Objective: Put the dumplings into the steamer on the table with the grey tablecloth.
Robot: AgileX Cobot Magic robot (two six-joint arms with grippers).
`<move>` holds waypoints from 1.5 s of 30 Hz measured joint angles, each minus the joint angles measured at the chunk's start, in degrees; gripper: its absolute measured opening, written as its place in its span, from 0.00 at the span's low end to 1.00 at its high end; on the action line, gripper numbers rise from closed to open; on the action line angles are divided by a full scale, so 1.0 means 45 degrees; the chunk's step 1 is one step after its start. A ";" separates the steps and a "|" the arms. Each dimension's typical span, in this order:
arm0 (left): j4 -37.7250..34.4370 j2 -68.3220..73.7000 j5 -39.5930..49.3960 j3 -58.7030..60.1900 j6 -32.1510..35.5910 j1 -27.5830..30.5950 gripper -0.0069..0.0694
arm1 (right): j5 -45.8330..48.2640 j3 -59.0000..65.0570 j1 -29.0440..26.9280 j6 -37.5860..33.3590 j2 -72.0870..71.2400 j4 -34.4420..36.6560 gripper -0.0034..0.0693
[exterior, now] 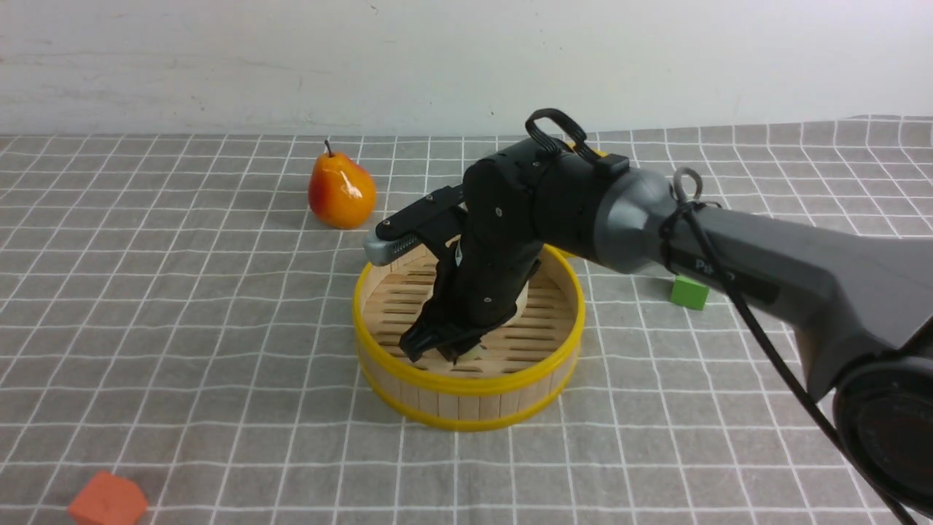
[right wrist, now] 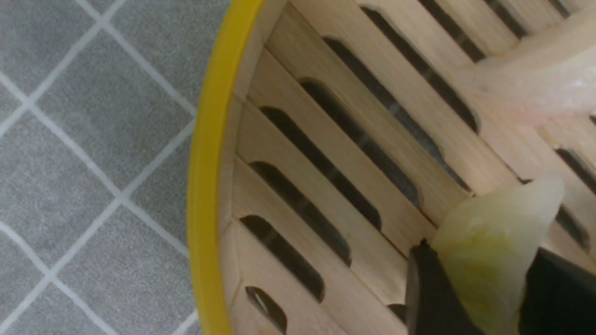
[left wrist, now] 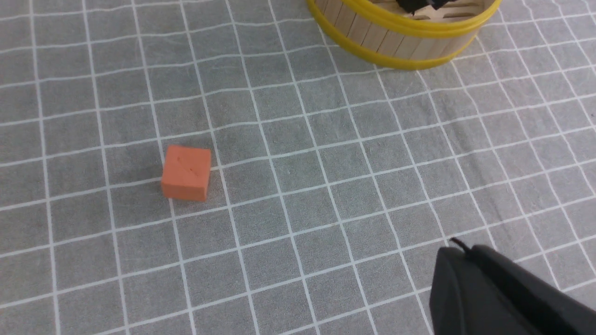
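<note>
Placement seems underway: the right end effector point(right wrist: 489, 298) flanks a glossy yellow-green crescent dumpling point(right wrist: 484, 237), grip unclear, inside the round yellow-rimmed bamboo steamer point(exterior: 466, 383), away from the surface's point(exterior: 219, 364) edges; the left end effector point(left wrist: 465, 253) is closed; next, release gently and lift.

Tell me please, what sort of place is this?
Probably a robot test table set with play food: a gridded grey tablecloth, a bamboo steamer holding dumplings, and a robot arm reaching into it.
</note>
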 joint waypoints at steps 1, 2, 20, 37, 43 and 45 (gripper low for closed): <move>-0.0004 -0.0274 -0.0142 0.0176 0.0000 0.0000 0.07 | -0.0025 -0.0002 0.0000 0.0000 0.0000 0.0000 0.44; -0.0004 -0.0472 -0.0252 0.0350 0.0000 0.0000 0.07 | -0.0025 -0.0026 0.0000 0.0000 0.0000 0.0000 0.48; -0.0015 -0.0932 -0.0571 0.0913 0.0000 0.0000 0.08 | 0.2615 0.1564 0.0000 -0.0454 -0.6747 0.0484 0.13; -0.0014 -0.0932 -0.0571 0.0913 0.0000 0.0000 0.10 | -0.3604 1.1596 0.0000 -0.0570 -1.5979 0.1294 0.02; -0.0014 -0.0932 -0.0571 0.0913 0.0000 0.0000 0.10 | -0.3421 1.2418 0.0000 -0.0570 -1.7269 0.0604 0.02; -0.0014 -0.0932 -0.0571 0.0913 0.0000 0.0000 0.10 | -0.3421 1.2434 0.0000 -0.0570 -1.7591 0.0387 0.02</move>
